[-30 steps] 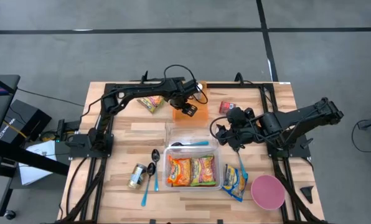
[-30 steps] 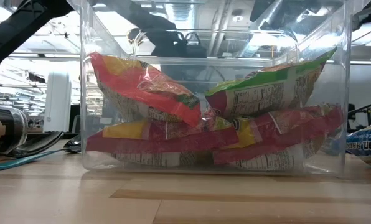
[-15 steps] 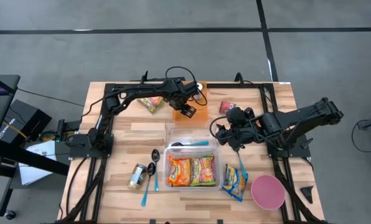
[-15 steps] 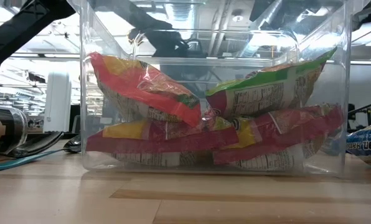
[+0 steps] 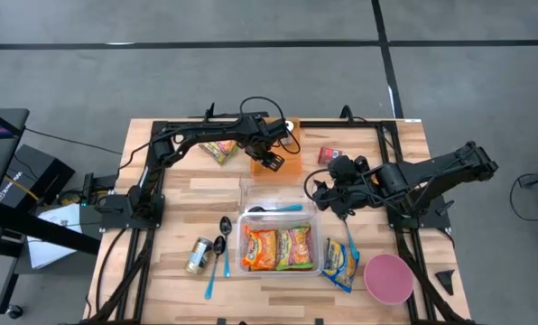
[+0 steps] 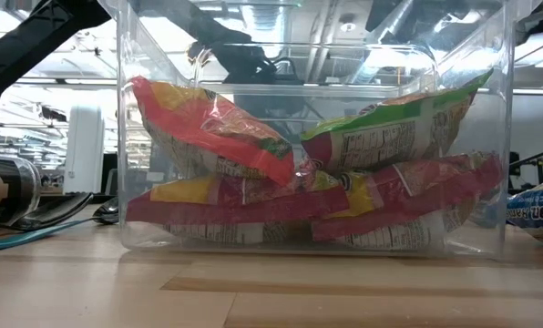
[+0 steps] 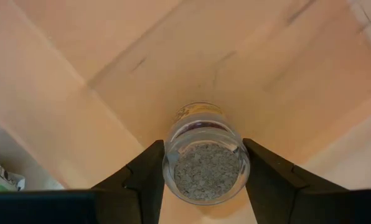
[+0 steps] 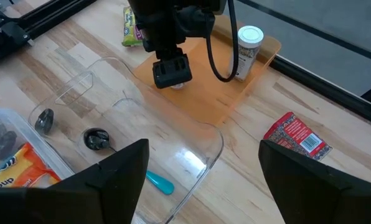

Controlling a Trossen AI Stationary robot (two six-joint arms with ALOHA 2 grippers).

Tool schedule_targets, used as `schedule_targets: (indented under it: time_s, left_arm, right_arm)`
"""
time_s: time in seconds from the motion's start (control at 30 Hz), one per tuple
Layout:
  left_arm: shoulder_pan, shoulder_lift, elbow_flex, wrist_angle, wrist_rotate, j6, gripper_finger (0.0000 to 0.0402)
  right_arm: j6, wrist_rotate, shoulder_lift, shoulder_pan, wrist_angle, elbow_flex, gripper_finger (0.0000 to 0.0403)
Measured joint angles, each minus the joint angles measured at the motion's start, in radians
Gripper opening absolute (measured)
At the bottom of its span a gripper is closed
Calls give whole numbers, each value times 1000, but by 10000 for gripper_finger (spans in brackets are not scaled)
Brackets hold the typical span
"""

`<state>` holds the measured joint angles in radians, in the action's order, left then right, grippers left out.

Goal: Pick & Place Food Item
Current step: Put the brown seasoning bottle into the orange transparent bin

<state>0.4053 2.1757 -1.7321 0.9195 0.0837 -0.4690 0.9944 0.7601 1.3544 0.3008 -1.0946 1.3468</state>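
Glass spice jar (image 7: 203, 163) clamped in left claw (image 7: 202, 171) over orange tray (image 8: 226, 84); right claw (image 8: 201, 177) wide; labels unreadable.

Counter crowded mid & front; open wood at left mid, far right corner.

Left end effector (image 5: 271, 162) sits low over orange tray (image 5: 288, 166), fingers closed on a small jar (image 7: 204, 163); white-cap bottle (image 8: 248, 50) stands at tray's far corner, blocks that side. Right end effector (image 5: 318, 191), fingers spread, hangs just beside clear bin (image 5: 249, 191) with blue-handled spoon in it, red packet (image 5: 329, 155) nearby behind it. Filled clear bin (image 5: 314, 242) walls off front centre; spoons (image 5: 222, 242) & can (image 5: 197, 255) to its left, blue bag (image 5: 340, 263) & pink bowl (image 5: 388, 277) to its right. Green-yellow packet (image 5: 219, 150) lies just beside tray.
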Motion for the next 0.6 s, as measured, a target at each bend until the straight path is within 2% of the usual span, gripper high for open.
schedule_targets:
  time_s: [0.17,0.43,0.6]
  left_arm:
    - [0,0,0,0,4,0,201]
    - [0,0,0,0,3,1,184]
    - [0,0,0,-3,3,1,211]
  right_arm:
    - [0,0,0,0,2,0,299]
    - [0,0,0,0,3,0,299]
    - [0,0,0,0,3,0,299]
